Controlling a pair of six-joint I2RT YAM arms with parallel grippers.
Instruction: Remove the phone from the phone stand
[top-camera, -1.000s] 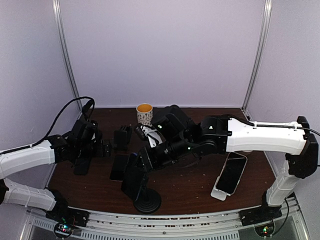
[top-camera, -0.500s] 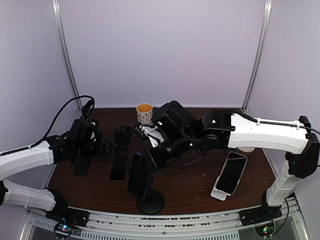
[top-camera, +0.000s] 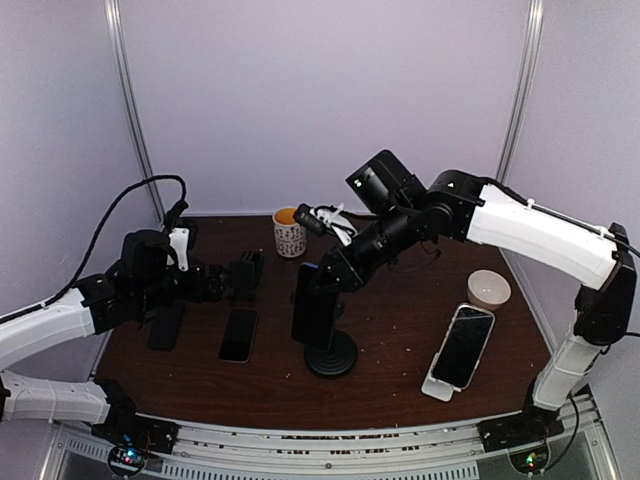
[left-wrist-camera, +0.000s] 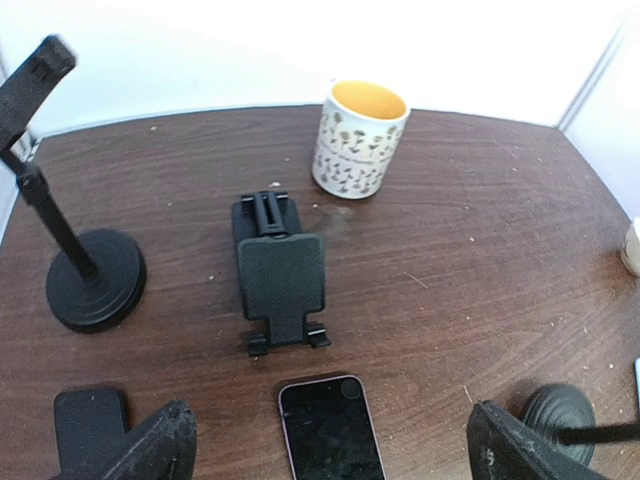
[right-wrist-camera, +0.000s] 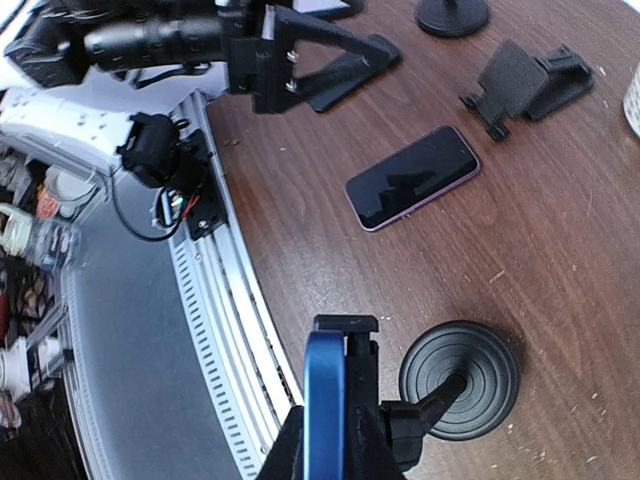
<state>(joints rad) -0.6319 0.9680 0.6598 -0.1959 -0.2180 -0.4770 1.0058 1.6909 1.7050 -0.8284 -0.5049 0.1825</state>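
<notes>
Near the middle of the table, the phone stand (top-camera: 330, 354) was seen on its round foot, with the phone (top-camera: 314, 308) kept upright in its clamp. The right gripper (top-camera: 325, 275) was clamped on the phone's upper part (a blue edge was shown in the wrist view). Further left, the left gripper (left-wrist-camera: 330, 445) was held with jaws wide apart near a flat phone (top-camera: 238, 334). Farthest back, a mug (top-camera: 289, 230) was set.

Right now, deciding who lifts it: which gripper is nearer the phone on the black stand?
Right. The right gripper is at the top of the phone; the left gripper hangs off to its left.
</notes>
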